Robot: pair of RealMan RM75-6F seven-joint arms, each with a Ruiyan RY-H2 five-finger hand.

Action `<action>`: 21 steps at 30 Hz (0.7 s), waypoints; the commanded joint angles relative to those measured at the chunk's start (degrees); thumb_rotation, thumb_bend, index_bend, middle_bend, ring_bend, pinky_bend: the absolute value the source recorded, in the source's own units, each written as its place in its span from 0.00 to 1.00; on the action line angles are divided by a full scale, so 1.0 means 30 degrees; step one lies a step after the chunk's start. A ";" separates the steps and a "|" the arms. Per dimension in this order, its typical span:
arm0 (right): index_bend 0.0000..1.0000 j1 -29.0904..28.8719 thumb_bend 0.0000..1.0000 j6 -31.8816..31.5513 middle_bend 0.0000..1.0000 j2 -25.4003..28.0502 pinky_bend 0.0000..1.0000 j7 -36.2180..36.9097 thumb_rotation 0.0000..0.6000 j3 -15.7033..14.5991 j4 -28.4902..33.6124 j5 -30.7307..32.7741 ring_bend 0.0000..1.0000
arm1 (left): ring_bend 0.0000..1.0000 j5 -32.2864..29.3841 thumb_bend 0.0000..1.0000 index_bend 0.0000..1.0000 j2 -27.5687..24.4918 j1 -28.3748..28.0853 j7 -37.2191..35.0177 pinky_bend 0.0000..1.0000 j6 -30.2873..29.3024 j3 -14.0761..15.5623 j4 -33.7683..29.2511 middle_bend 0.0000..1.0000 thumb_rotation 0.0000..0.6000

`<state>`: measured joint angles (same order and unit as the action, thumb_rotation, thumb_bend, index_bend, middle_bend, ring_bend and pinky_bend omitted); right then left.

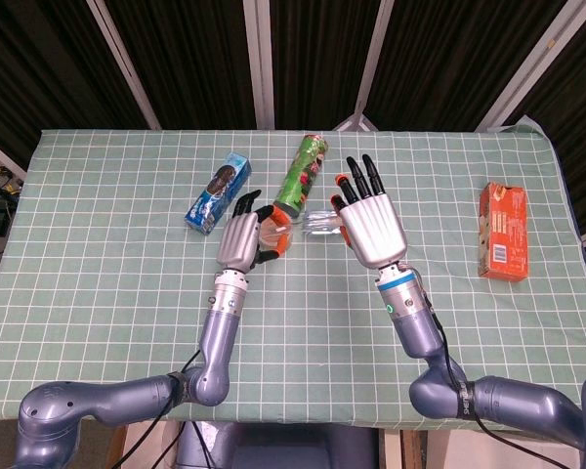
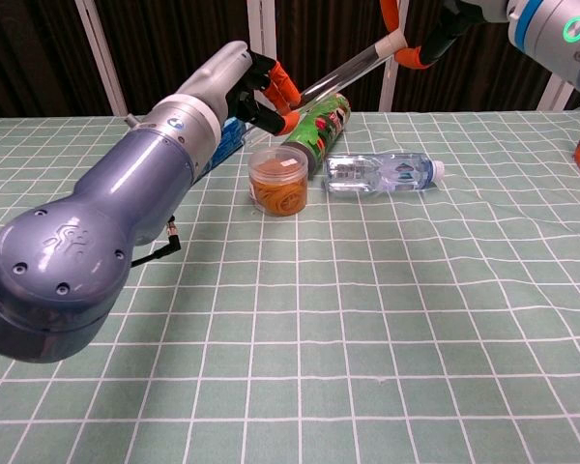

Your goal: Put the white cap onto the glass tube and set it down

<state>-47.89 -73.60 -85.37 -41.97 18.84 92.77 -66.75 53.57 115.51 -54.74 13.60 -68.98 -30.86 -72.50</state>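
Note:
The glass tube [image 2: 338, 72] slants in the air above the table's far middle in the chest view. My left hand [image 2: 256, 92] grips its lower end between orange fingertips. A whitish cap [image 2: 391, 43] sits at the tube's upper end, pinched between the thumb and a finger of my right hand [image 2: 435, 29], most of which is cut off by the top edge. In the head view the backs of my left hand [image 1: 240, 238] and right hand [image 1: 371, 225] face the camera and hide part of the tube and cap.
On the table under the tube lie a green chips can [image 2: 324, 128] and a water bottle [image 2: 382, 172], and a clear jar with orange contents [image 2: 277, 181] stands beside them. A blue snack packet [image 1: 218, 191] lies further left. An orange box [image 1: 503, 232] lies near the right edge.

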 commanded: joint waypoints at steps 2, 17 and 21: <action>0.42 0.0066 0.36 0.0022 0.26 0.0157 0.00 -0.0150 1.00 -0.0066 0.0098 0.0066 0.07 | 0.08 0.0010 0.75 0.53 -0.0031 0.0023 -0.0011 0.00 -0.0039 -0.0028 -0.0050 0.45 1.00; 0.22 0.0492 0.36 -0.0177 0.19 0.0631 0.00 -0.0200 1.00 -0.0237 0.0596 0.0334 0.07 | 0.08 0.0258 0.75 0.53 -0.0275 0.0554 -0.0335 0.00 -0.0344 0.0301 -0.0452 0.45 1.00; 0.22 0.0662 0.36 -0.0245 0.19 0.0822 0.00 -0.0181 1.00 -0.0246 0.0656 0.0501 0.07 | 0.08 0.0312 0.75 0.53 -0.0501 0.0937 -0.0480 0.00 -0.0471 0.0505 -0.0789 0.45 1.00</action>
<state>-45.95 -74.31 -82.95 -42.55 18.11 94.69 -65.29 54.45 114.20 -52.20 12.31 -70.26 -29.52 -74.61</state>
